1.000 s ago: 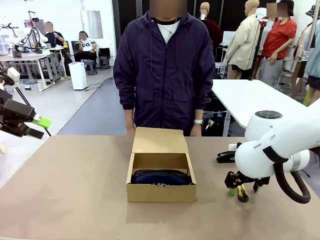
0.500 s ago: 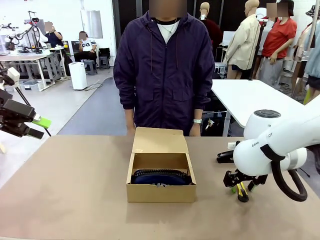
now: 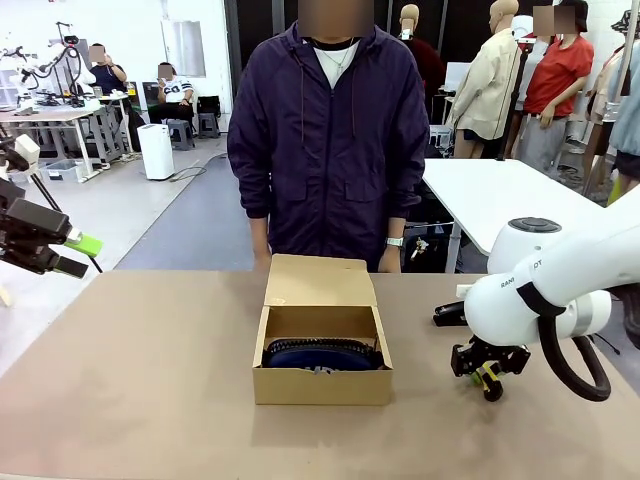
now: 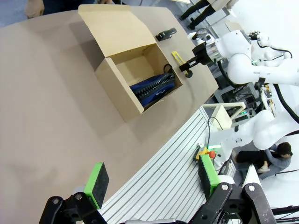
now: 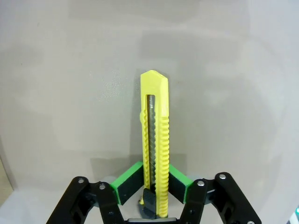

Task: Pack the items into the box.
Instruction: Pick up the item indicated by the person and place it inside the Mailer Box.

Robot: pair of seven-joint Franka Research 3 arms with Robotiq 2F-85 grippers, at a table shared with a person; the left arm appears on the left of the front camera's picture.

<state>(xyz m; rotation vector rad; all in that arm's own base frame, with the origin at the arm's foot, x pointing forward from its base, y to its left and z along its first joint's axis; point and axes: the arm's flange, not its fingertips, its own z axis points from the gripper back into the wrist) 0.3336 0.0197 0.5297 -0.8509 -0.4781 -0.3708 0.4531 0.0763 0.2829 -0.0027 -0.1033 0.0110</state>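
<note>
The box is sitting open in the middle of the desk, with its lid flap leaning back toward the person. The blue pouch is already lying inside the box, so one of the three things is packed.

The yellow knife is next. It is lying flat on the desk to the right of the box, a little way off. The right claw is squeezing it from both sides, with a green pad pressing on each side near the back end of the knife. It looks like the knife is not yet lifting off the desk, but that is hard to tell.

The black stapler is waiting on the desk, just behind the right claw, with nothing touching it.

The left claw is hanging wide and empty, far off at the left edge of the desk.

So I think about one third is done. The knife and the stapler are both left to go in, and the lid is not closed.
</note>
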